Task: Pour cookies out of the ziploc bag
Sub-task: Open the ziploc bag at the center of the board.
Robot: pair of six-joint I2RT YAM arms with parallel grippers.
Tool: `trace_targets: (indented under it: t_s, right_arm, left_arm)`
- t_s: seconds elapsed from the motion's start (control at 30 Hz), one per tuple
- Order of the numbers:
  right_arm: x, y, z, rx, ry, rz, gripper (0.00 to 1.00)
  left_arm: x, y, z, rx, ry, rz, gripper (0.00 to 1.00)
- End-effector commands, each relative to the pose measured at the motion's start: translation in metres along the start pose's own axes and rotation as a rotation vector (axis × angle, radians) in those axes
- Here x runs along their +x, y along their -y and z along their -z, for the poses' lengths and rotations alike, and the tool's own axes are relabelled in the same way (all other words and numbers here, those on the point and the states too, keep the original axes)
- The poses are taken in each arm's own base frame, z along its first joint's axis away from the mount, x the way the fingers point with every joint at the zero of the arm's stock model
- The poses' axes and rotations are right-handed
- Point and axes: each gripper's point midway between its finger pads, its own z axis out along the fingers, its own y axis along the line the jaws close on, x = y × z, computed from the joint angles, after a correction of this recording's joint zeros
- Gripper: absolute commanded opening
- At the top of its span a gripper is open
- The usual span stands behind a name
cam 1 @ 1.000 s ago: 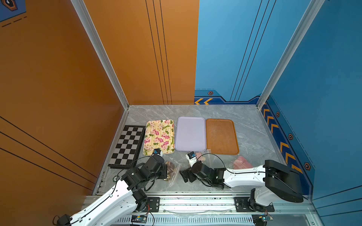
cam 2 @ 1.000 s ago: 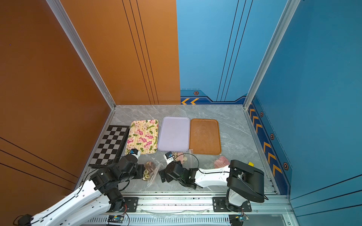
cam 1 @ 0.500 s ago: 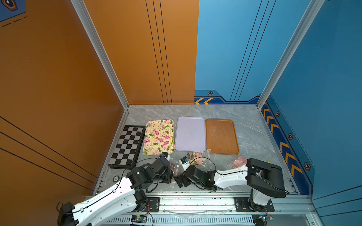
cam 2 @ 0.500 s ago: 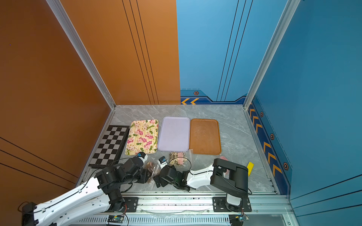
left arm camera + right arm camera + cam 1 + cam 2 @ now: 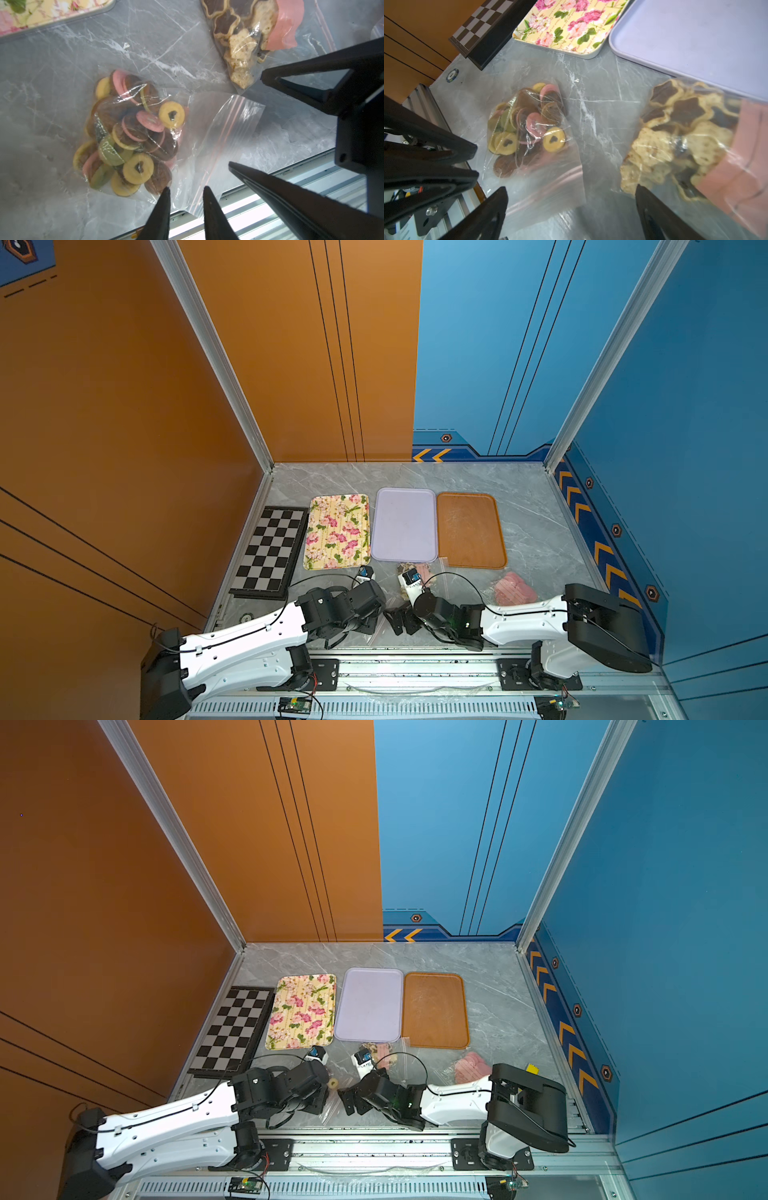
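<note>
Cookies, the brown, pink and yellow rounds, lie heaped in the bottom end of a clear ziploc bag. It lies flat on the marble table, close to the front edge and in front of the floral tray, with its zip strip toward the rail. Furthest left, the chessboard is well apart and at no risk. The left gripper hangs low at the bag's near side, its jaws a little apart with loose film showing between the tips and nothing pinched. One tip is just beside a brown round, so closing there could crack a biscuit, or catch only one layer of film and let the bag slide out on lifting. Whether the zip is undone I cannot tell; a tilt with it sealed would pour nothing. The right gripper, jaws spread wide and empty, hovers over the zip end. The two grippers are near enough that a careless reach could knock them together. Just to its right lies the bag of star-shaped biscuits, by the rim of the lilac tray; a wide jaw could snag that film and drag it along. A pour made here, not over a tray, would scatter rounds on the table or off its edge.
</note>
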Motion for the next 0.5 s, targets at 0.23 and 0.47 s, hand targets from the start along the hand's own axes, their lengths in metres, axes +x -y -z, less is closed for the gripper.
trace_targets:
  t_s: [0.23,0.47]
  right_arm:
    - [0.013,0.061,0.027,0.187,0.015,-0.069,0.98]
    - [0.021,0.027,0.029,-0.019,-0.042,-0.087,0.95]
  left_arm:
    - [0.004,0.023,0.002,-0.031,-0.028,-0.087,0.34]
    - [0.003,0.012,0.006,-0.138,-0.010,-0.101,0.34]
